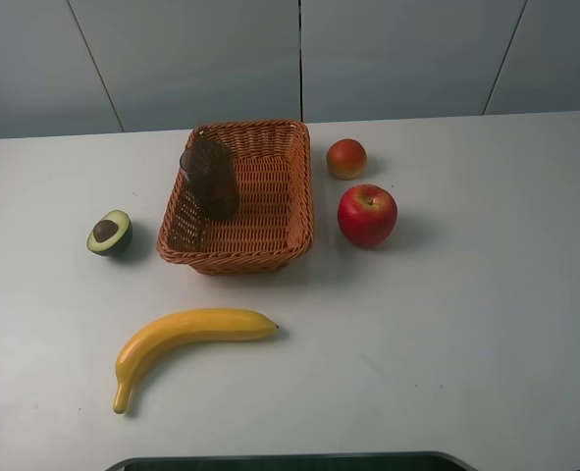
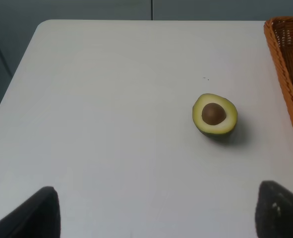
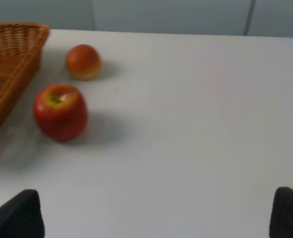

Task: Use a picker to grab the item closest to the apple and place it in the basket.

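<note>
A red apple (image 1: 367, 215) (image 3: 61, 112) rests on the white table just right of the wicker basket (image 1: 270, 235) (image 3: 7, 64). Close behind the apple lies a small orange-red round fruit (image 1: 346, 158) (image 3: 84, 62). A dark brown cup-like object (image 1: 210, 178) stands inside the basket at its left side. Neither arm shows in the exterior high view. In the left wrist view my left gripper (image 2: 156, 213) is open, its fingertips (image 2: 37, 215) wide apart near the avocado half. My right gripper (image 3: 153, 215) is open too, fingertips (image 3: 17, 215) spread, with the apple well ahead of it.
A halved avocado (image 1: 110, 233) (image 2: 214, 114) with its pit sits left of the basket. A yellow banana (image 1: 186, 339) lies toward the front of the table. A dark edge (image 1: 290, 461) runs along the table's near side.
</note>
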